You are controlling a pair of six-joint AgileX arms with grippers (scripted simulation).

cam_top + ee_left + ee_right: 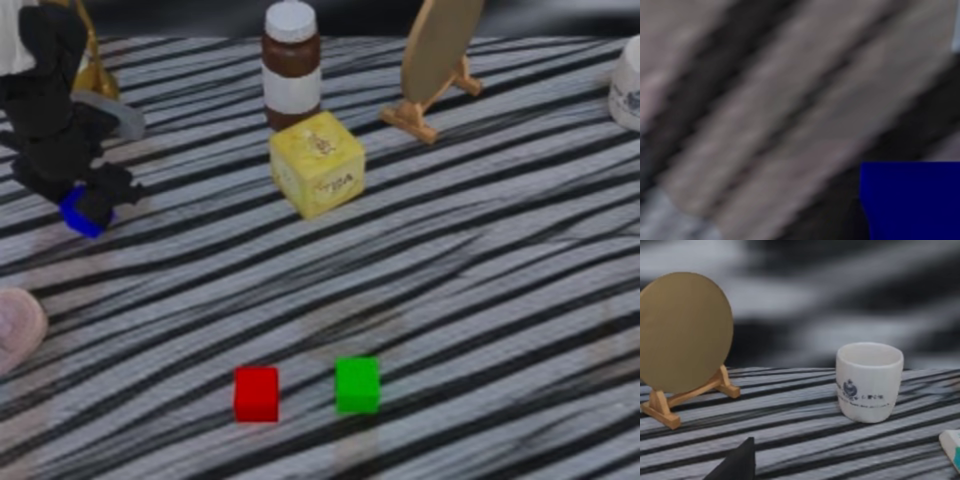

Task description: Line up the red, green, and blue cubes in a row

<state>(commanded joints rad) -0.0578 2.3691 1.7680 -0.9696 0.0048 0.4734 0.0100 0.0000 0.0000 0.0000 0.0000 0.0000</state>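
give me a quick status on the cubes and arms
Left gripper down on blue cube, far left. Right arm out of top view. Red cube and green cube side by side, near edge. Path between clear.

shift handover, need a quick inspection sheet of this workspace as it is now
surface: table with a black and grey striped cover.
job's things: red cube and green cube side by side near the front edge, apart; blue cube far left, at the left pincer.
clutter: yellow box, brown jar, round disc on a wooden stand, white cup, pink object at the left edge.
grippers: left pincer down over the blue cube; right pincer not seen in the top view.
cables: nothing seen.
surroundings: nothing seen.
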